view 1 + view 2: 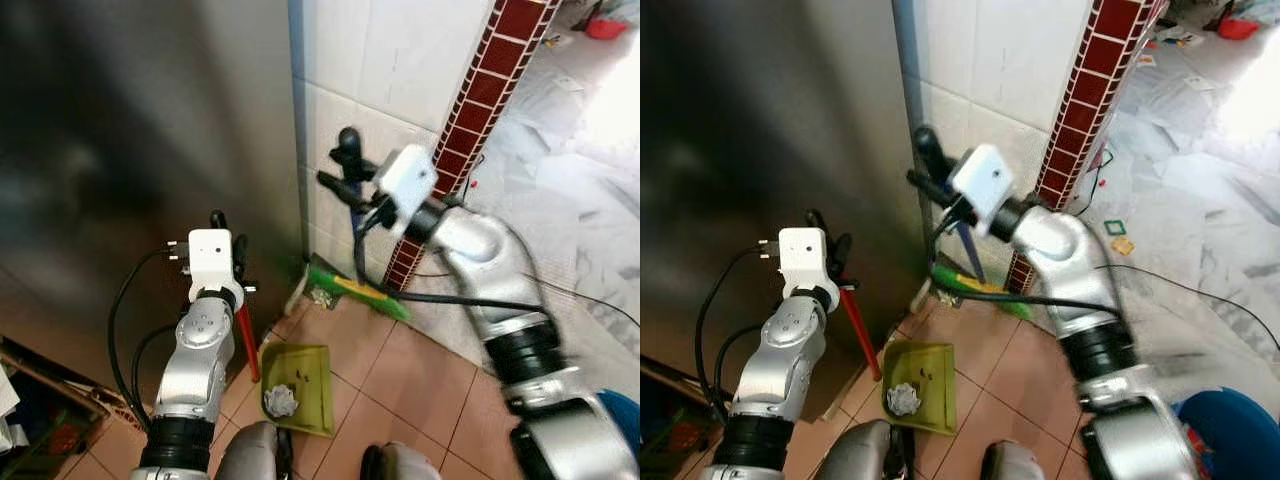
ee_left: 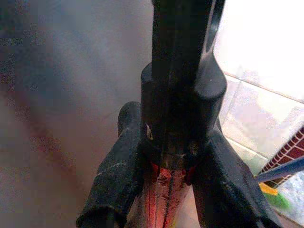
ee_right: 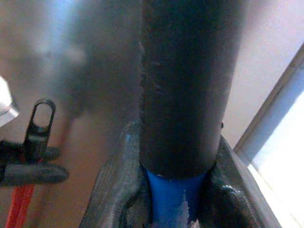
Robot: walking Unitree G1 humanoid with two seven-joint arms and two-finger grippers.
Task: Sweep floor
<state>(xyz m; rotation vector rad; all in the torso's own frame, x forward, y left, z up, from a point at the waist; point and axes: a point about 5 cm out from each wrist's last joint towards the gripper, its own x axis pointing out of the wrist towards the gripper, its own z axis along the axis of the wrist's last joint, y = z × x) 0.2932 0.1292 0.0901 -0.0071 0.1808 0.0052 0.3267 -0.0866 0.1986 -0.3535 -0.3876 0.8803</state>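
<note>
My left gripper [image 1: 228, 247] is shut on the black grip of the dustpan's red handle [image 1: 247, 345]; the left wrist view has the fingers [image 2: 114, 180] clamped around it. The green dustpan [image 1: 305, 375] rests on the tile floor with a crumpled wad of paper [image 1: 281, 400] inside. Raised near the wall corner, my right gripper [image 1: 345, 170] is shut on the black top of the broom's blue handle [image 1: 970, 250], seen close in the right wrist view [image 3: 173, 199]. The green broom head [image 1: 355, 290] lies on the floor against the wall, just beyond the dustpan.
A dark metal panel [image 1: 120, 130] stands close on the left, meeting a white tiled wall [image 1: 380, 60] and a red tiled column [image 1: 480, 90]. Black cables [image 1: 470, 298] trail across the floor. A blue bucket [image 1: 1230, 430] sits at lower right. Pale marble floor [image 1: 590, 190] opens to the right.
</note>
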